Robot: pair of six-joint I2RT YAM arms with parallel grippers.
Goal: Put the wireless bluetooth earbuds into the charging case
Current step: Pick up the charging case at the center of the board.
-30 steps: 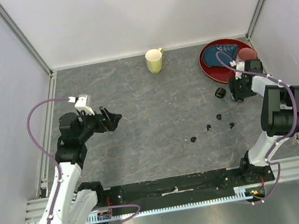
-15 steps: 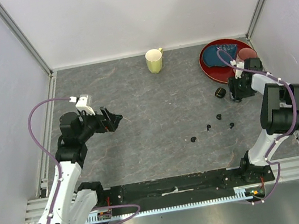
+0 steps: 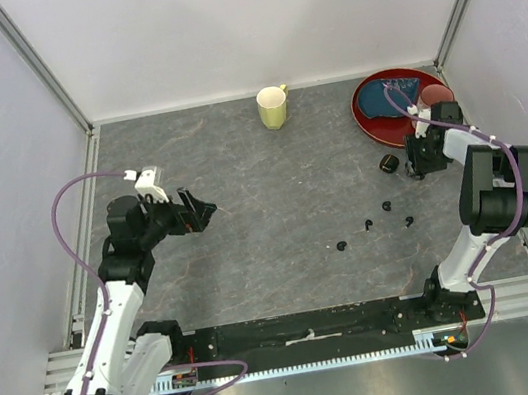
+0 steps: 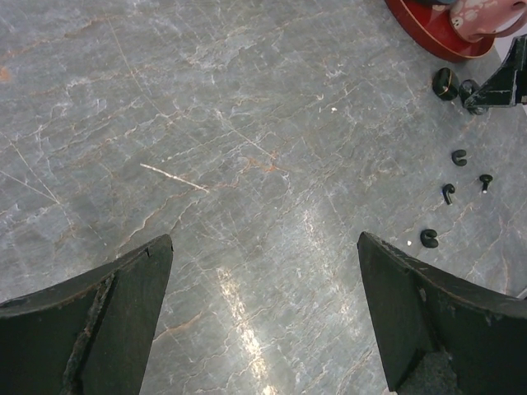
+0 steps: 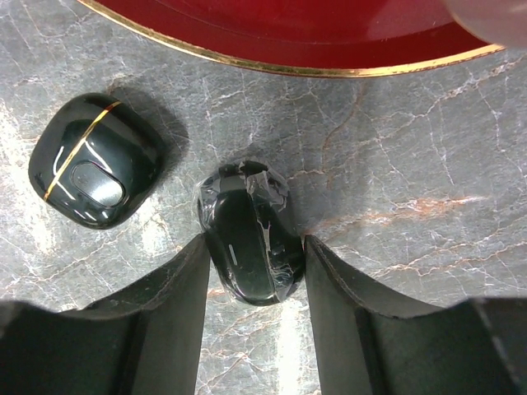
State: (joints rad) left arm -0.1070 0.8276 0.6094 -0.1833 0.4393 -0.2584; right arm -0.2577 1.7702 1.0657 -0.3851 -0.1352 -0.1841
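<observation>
Earbuds (image 3: 386, 205) lie loose toward the table's (image 3: 272, 186) right edge; right gripper (image 5: 255, 244) brackets a taped black oval (image 5: 247, 218), grip unclear; left gripper (image 4: 263, 240) gapes.

Mug (image 3: 273, 108) sits at the back of your worktop (image 3: 261, 178), plate (image 3: 371, 109) in the far right corner. Just in front of the plate, the charging case (image 3: 388, 163) lies left of a second pebble-like piece (image 5: 247, 239), flanked by your right fingers (image 5: 173, 329). Earbuds (image 3: 387, 205) lie scattered nearer you.

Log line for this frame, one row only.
left end effector open above table | right end effector straddling taped black oval piece beside gold-striped case | earbud pieces loose on table, none inserted
</observation>
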